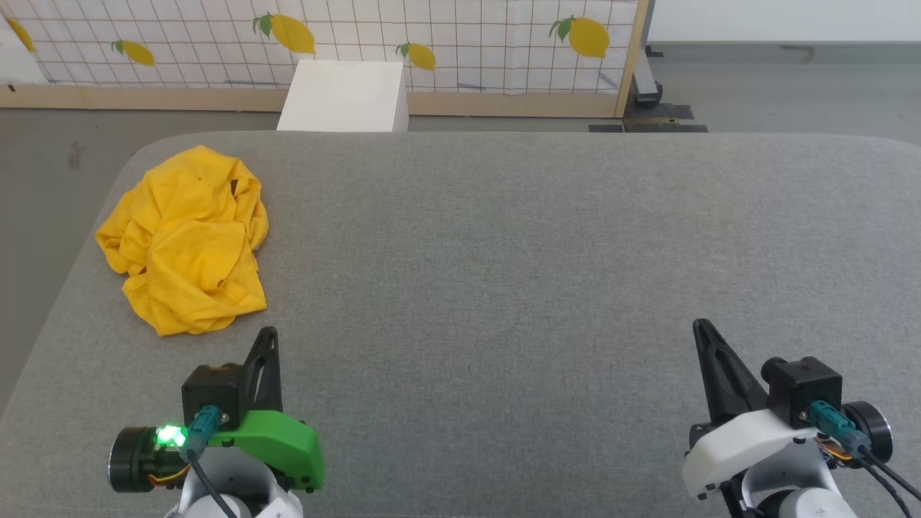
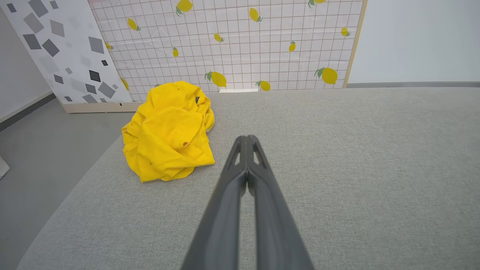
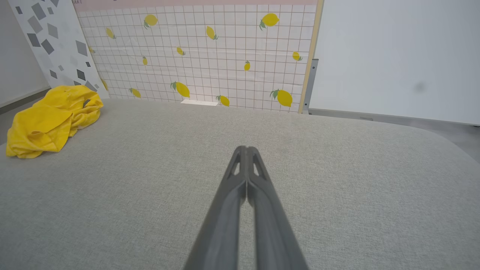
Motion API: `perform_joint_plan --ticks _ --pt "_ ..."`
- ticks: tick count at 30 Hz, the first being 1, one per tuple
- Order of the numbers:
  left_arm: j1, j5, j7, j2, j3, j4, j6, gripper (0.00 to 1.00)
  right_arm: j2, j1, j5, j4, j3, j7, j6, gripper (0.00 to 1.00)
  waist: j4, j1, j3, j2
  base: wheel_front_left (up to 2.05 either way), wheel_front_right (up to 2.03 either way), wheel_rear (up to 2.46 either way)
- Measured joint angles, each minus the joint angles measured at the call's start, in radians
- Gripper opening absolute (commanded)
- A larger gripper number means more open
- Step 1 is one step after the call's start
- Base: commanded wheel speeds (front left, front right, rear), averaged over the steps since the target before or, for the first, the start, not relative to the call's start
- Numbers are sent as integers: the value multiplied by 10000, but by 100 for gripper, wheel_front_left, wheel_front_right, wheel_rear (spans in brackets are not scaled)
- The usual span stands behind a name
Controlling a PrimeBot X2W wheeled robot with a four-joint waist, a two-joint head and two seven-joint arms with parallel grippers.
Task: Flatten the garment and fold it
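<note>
From the head view, the shirt lies in a crumpled heap at the far left of the grey tabletop, close to its rounded corner and left edge. Your left hand sits just on the near side of the heap, fingers pressed together and holding nothing. Your right hand is well apart from the heap on the other side, likewise closed and empty. Nothing has been flattened yet.

In the left wrist view, the left hand points past the right side of the shirt, its two fingers meeting at the tips. The cloth is bunched in several overlapping layers, and I cannot pick out the collar, a sleeve or a hem for certain. If you pinch into the middle of that heap, you will likely catch more than one layer and lift a knot instead of an edge. You must also open the fingers before going in, or you will only push the cloth toward the edge.

In the right wrist view, the right hand points at bare tabletop, with the shirt far off to its left. A long reach across may drag the cloth, so pull it toward the middle first, away from the drop to the floor.
</note>
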Motion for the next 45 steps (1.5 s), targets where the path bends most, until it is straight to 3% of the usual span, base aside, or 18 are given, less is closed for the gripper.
perform_joint_plan --ticks 11,12,15,16,17,45 --pt "0 2 -2 0 0 0 0 0 0 -1 0 0 2 0 0 0 0 0 0 0 0 0 0" --pt "0 2 0 0 0 0 0 100 0 -1 0 0 0 0 0 100 0 0 0 0 0 0 0" --pt "-3 -38 -2 0 -21 2 -2 100 2 5 4 8 -4 0 -2 100 0 0 0 0 0 0 0" --pt "-3 -46 -2 0 -25 2 -2 0 2 5 4 8 -4 0 -2 0 0 0 0 0 0 0 0" --pt "-3 -48 -2 0 -31 2 -2 100 2 5 4 8 -10 0 -2 100 -1 0 1 0 0 0 0" --pt "-412 -234 -523 8 -65 420 -4 100 0 -166 370 238 -263 -485 -2 100 -306 0 530 0 0 0 0"
